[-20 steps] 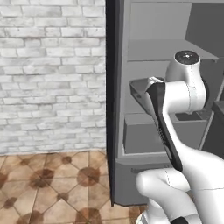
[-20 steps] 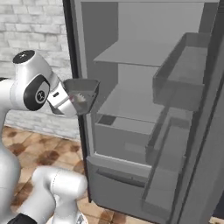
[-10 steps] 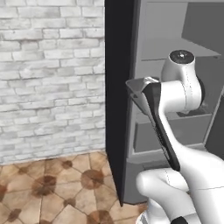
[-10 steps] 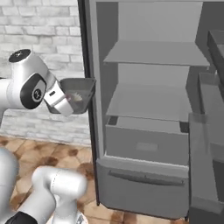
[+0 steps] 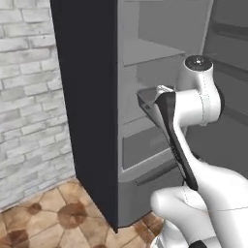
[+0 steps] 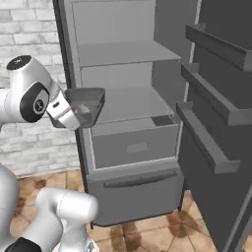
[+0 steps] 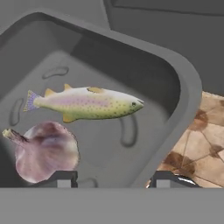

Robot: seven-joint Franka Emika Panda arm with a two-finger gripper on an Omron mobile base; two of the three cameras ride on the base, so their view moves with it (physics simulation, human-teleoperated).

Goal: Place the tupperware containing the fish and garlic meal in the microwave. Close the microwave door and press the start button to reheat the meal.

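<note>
Gripper: you can see the gripper (image 6: 74, 114) at the end of the white arm, part open and clamped on the near rim of the tupperware (image 6: 87, 104), which it holds in the air.
Finger tips: in the hand view your two dark fingertips (image 7: 61, 178) sit at the container's near edge, one either side of the rim.
Tupperware: a grey container with a flared rim, held just in front of the open fridge (image 6: 125, 103), level with its middle shelf (image 6: 130, 106). From the left base view you see its rim (image 5: 147, 99) poking out beside the arm.
Meal: inside, a speckled fish (image 7: 85, 103) lies across the floor of the container, and a pinkish garlic bulb (image 7: 43, 152) sits just below it, close to your fingers.
Surroundings: brick wall (image 5: 29, 121) to the left, tiled floor (image 6: 162, 231) beneath, and the fridge door (image 6: 216, 113) swung open on the right.
</note>
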